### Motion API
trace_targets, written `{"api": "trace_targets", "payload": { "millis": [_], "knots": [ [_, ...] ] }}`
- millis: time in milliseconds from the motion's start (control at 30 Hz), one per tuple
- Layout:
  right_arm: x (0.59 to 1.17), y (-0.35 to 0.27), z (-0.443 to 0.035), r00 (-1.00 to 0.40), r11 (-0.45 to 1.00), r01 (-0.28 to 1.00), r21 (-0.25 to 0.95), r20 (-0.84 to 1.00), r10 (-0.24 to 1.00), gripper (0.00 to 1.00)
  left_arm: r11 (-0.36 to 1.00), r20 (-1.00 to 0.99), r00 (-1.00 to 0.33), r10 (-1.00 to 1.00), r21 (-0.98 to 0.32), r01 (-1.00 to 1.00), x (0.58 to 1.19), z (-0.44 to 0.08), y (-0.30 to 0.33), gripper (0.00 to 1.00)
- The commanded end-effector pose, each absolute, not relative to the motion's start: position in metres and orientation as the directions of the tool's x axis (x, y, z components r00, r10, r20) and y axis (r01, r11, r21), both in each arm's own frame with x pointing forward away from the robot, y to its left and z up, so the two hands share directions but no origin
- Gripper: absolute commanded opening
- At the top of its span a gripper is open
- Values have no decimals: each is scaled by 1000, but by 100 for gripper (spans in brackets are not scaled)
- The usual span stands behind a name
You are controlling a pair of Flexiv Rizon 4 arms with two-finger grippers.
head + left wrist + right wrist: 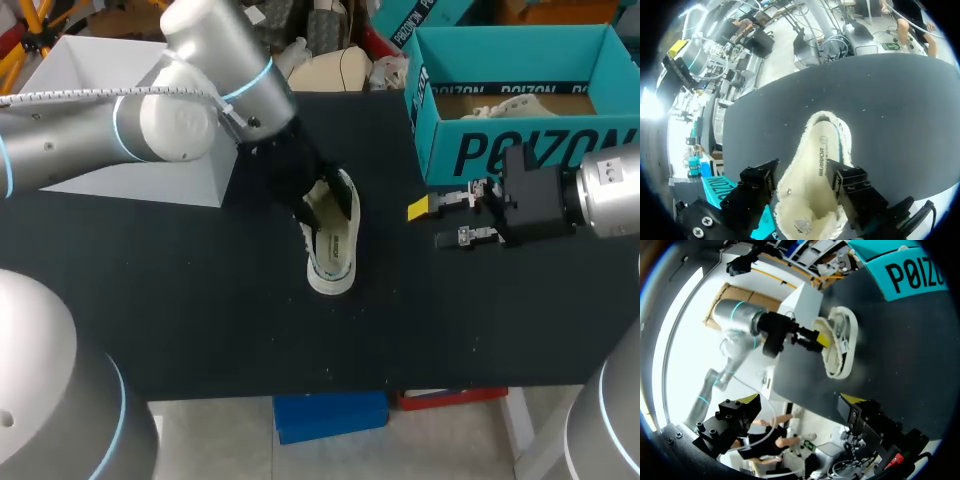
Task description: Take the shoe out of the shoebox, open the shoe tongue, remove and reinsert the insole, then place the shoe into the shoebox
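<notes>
Shoe (335,255) out of box (520,150). Left gripper (318,195) at tongue, clamped or not: can't tell. Right gripper (440,222) spread, empty. Insole (822,155) in; likely everything after unboxing left.

Black lettering (480,152) on teal shoebox (440,145)

I worked over a table (200,330) with a matte black top, which ran nearly the full width of the head view and carried a few pale specks. A plain white box (90,62) stood on its far left corner, its front face in light shade. The light fell evenly across the black surface, with only soft shadows.
</notes>
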State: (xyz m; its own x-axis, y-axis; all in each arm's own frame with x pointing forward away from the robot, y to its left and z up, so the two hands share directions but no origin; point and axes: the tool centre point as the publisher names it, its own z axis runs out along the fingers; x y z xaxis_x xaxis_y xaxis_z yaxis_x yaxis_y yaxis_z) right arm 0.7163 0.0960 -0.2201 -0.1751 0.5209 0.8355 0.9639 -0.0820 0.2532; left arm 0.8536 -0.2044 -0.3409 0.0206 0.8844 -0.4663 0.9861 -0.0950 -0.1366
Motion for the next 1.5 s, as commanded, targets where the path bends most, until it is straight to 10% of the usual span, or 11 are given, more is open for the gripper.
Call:
{"api": "trace_targets", "payload": {
  "millis": [33, 1033, 1500],
  "knots": [
    [716, 97, -220, -174, -82, 964, 252, 835, 523, 100, -106, -278, 106, 955, 17, 994, 840, -334, -203, 0],
    [716, 97, -220, -174, -82, 964, 252, 835, 523, 100, -98, -157, 79, 984, -113, 989, 824, -422, -191, 0],
    [716, 97, -220, -174, -82, 964, 252, 835, 523, 100, 35, -506, -178, 844, -278, 960, 840, -323, -201, 0]
  ]
}}
